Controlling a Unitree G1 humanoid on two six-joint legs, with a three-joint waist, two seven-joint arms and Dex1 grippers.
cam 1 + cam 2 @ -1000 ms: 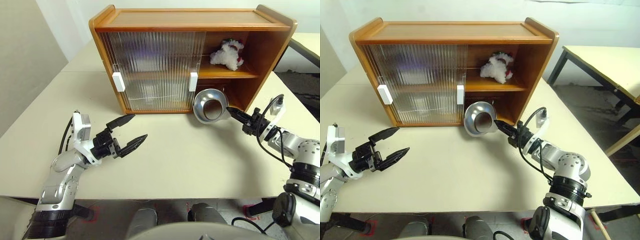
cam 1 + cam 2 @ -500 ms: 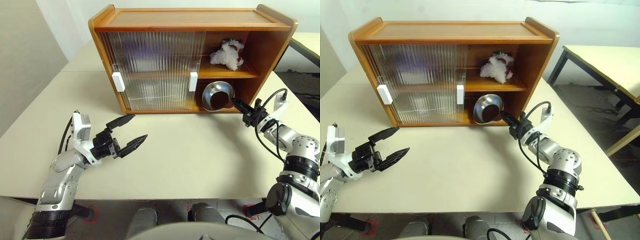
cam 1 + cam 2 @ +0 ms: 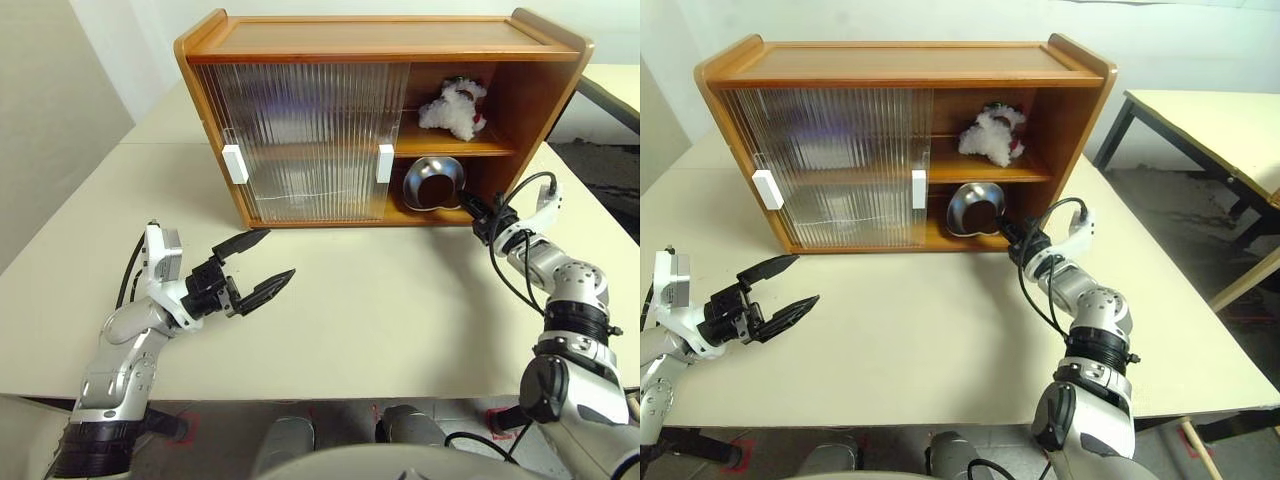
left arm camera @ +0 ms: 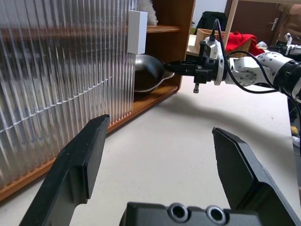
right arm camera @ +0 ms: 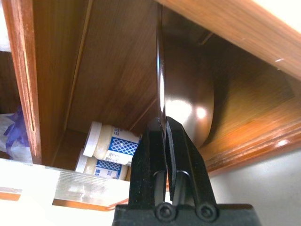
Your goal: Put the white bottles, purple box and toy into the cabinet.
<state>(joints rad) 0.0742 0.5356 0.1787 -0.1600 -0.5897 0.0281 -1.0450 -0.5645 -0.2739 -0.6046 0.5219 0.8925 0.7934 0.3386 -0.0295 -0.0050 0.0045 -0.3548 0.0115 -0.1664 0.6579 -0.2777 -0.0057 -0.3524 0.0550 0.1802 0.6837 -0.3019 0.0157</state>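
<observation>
While the right end effector (image 3: 470, 209) reaches below, the toy (image 3: 452, 107) sits above.

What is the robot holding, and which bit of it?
The right gripper pinches a round shiny metal dish by its handle, inside the wooden cabinet's lower shelf. The left gripper holds nothing.

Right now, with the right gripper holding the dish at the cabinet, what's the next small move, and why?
Probably ease the metal dish down onto the lower shelf and open. The right gripper is shut on its handle, with the bowl already inside the cabinet and tilted on edge.
</observation>
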